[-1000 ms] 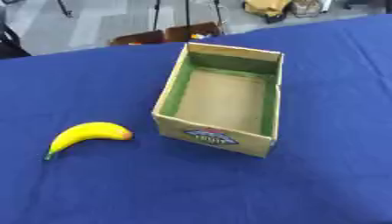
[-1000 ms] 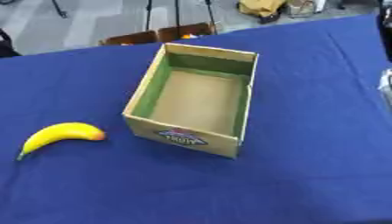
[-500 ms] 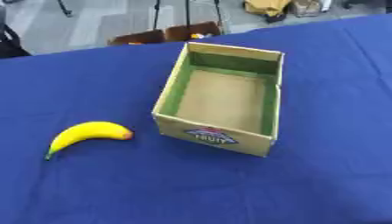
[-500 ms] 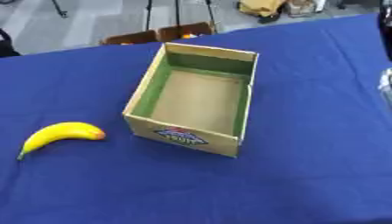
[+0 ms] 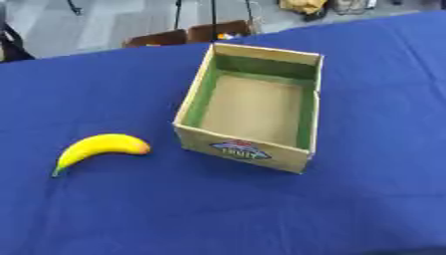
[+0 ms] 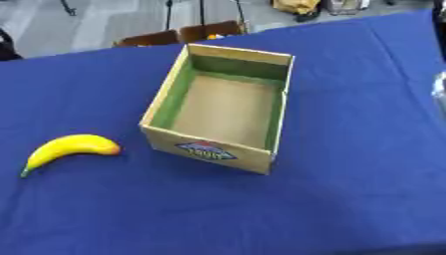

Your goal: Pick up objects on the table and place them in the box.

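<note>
A yellow banana (image 5: 97, 148) is lying on the blue tablecloth (image 5: 218, 209) just to the left of an open cardboard box (image 5: 253, 110), apart from its wall and waiting to be lifted in — the box is sitting empty, its green-lined inside facing up so things can be dropped straight down. Neither robot hand is showing clearly, so whether fingers are spread or curled cannot be told; only a pale, glassy shape (image 6: 440, 89) is peeking in at the right edge. Judging by the layout, the job is not yet begun — the banana is sitting nearest the left arm's side
</note>
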Robot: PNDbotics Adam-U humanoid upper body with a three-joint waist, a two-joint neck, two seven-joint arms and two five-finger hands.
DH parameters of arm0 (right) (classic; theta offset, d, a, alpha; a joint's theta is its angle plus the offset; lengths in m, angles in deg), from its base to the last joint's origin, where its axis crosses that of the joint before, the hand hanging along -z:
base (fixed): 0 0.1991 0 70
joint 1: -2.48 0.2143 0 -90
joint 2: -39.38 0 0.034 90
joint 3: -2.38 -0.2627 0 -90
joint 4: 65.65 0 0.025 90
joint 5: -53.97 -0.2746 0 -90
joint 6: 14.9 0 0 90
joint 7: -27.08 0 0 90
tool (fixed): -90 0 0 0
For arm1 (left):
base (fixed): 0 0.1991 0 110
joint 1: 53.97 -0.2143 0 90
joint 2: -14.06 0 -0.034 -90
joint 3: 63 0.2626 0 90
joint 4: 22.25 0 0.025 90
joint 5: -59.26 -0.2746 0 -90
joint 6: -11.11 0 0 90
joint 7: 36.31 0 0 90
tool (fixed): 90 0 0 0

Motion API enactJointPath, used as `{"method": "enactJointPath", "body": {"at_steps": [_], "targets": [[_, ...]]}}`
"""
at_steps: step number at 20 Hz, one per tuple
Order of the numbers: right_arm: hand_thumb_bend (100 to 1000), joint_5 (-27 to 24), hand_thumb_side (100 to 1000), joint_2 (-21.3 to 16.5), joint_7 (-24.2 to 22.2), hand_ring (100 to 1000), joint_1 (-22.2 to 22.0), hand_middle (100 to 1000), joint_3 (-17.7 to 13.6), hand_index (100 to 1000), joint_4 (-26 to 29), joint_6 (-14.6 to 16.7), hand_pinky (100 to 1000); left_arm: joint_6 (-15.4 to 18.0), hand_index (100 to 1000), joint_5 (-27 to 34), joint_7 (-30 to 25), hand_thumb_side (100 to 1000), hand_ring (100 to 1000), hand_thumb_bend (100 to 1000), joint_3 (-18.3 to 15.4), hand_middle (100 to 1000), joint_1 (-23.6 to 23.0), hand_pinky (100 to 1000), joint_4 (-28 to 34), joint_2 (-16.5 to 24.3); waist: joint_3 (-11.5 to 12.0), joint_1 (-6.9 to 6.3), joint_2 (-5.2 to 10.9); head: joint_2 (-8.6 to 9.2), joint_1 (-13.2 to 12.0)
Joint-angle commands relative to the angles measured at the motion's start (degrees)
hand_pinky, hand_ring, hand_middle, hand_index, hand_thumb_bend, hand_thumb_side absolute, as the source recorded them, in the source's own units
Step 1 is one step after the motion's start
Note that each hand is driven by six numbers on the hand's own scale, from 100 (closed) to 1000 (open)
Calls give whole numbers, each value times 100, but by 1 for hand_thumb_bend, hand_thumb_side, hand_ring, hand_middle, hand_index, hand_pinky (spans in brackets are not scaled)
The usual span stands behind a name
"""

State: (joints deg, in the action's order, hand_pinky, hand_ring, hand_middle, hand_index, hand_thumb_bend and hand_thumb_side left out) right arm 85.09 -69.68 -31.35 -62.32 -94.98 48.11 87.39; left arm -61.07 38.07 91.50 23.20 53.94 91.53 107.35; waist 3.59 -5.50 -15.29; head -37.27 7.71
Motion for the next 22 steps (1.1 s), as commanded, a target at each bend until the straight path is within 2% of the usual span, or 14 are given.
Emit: {"method": "enactJointPath", "body": {"at_steps": [1,11,17,20,22], "targets": [[100,-2,1000,-143,11,884,61,881,-51,931,83,-23,717,-257,927,-29,-134,1000,884,100,-87,838,-30,691,81,402,14,9,93,-13,0],[100,10,1000,-201,5,882,53,880,-26,930,83,-38,718,-1116,924,-301,-962,1000,807,104,154,824,-397,591,81,1684,0,-64,43,125,-44],[100,11,1000,-217,-5,882,52,879,-12,930,83,-49,718,-1620,966,-522,-1467,1000,777,173,393,849,-548,561,48,2498,-31,-78,28,154,-61],[100,1,1000,-210,-15,882,66,880,1,930,83,-55,718,-1873,955,-630,-1720,1000,733,178,582,837,-581,519,-20,2836,-42,-72,36,120,-80],[100,-6,1000,-204,-25,881,78,880,9,930,83,-54,718,-2043,942,-686,-1889,1000,672,181,700,822,-551,459,-76,3002,-50,-62,43,89,-95]]}}
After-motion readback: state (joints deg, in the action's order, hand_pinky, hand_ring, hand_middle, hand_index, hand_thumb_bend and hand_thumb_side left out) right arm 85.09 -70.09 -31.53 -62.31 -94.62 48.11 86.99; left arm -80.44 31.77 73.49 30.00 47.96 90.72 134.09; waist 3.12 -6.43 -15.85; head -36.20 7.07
